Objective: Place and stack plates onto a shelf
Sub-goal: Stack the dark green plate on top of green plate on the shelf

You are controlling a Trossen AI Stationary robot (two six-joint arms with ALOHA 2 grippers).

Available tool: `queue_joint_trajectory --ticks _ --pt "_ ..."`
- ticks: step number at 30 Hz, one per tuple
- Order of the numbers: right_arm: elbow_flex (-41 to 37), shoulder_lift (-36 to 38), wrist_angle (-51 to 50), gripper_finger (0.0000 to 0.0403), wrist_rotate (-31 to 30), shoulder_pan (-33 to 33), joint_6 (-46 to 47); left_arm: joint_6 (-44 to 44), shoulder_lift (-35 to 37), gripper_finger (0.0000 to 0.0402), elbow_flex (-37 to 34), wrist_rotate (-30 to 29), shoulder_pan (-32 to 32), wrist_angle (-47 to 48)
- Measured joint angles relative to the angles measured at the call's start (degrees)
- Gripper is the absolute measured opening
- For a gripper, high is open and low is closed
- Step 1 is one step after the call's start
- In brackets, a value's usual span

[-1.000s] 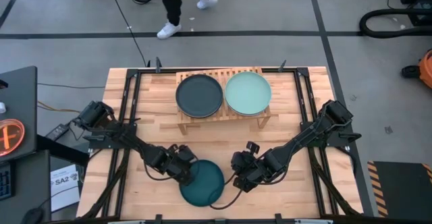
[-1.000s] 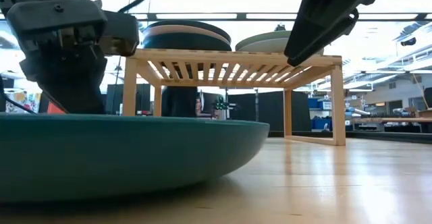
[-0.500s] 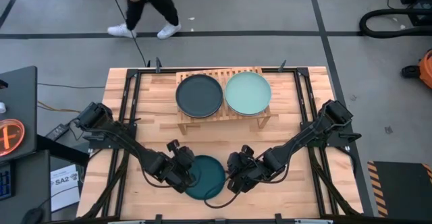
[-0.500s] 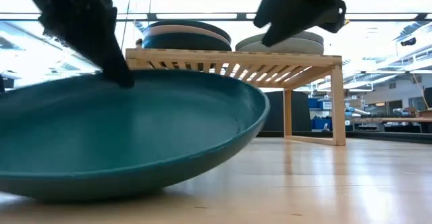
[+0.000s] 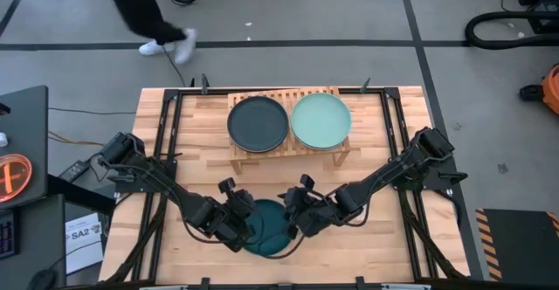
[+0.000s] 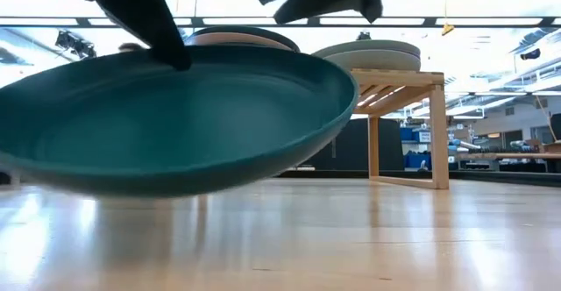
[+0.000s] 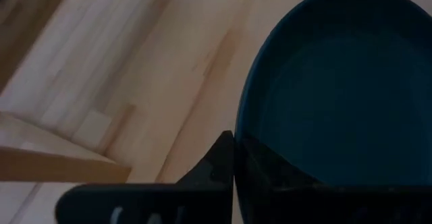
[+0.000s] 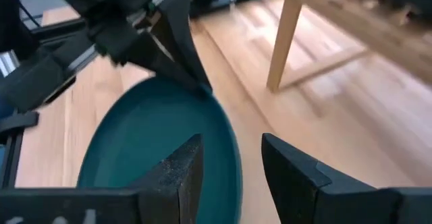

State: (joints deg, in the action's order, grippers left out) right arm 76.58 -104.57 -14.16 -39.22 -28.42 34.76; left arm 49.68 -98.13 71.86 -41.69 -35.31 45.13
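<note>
A dark teal plate [image 5: 269,231] hangs above the table's near middle, and in the low view the teal plate [image 6: 175,124] is clear of the wood. My left gripper [image 5: 247,223] is shut on its left rim. My right gripper [image 8: 233,173] is open at the plate's right side, one finger over the dish and one outside the rim. On the shelf [image 5: 288,150] at the far middle, a charcoal plate [image 5: 258,124] tops one stack and a mint plate [image 5: 320,120] tops another. My left gripper pinches the plate's left rim [image 7: 244,133] between its two fingers, slanting down from the table's left. The plate is lifted clear of the table, dish side up, tilted a little. My right gripper straddles the right rim [image 8: 233,150]; I cannot tell whether it touches.
The shelf's legs [image 6: 438,133] stand on the tabletop beyond the plate. Bare wood [image 5: 384,238] lies to the right of the arms. A person [image 5: 140,10] walks on the floor past the table's far edge.
My left gripper has risen with the plate's left rim. The plate first tipped up on that side with its base on the table, and now hangs clear. My right gripper has moved toward the table's left, over the plate's right rim.
</note>
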Motion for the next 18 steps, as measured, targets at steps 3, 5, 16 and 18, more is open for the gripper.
queue_joint_trajectory --ticks 3,5,16,18 --pt "0.00 0.00 1.35 0.0156 0.06 0.75 -2.57 -0.10 0.00 0.0015 0.21 -1.18 0.00 -0.30" --pt "0.00 0.00 1.32 0.0156 0.15 0.96 -3.59 -0.14 0.00 0.0014 0.21 -1.58 0.00 -0.23" --pt "0.02 -0.26 -2.18 0.0156 3.76 1.26 -4.58 0.01 0.00 0.0014 0.21 -2.63 0.00 -0.68" --pt "0.02 -0.26 -3.29 0.0156 3.78 1.26 -4.47 0.01 0.00 0.0015 0.21 -2.63 0.00 -0.80"
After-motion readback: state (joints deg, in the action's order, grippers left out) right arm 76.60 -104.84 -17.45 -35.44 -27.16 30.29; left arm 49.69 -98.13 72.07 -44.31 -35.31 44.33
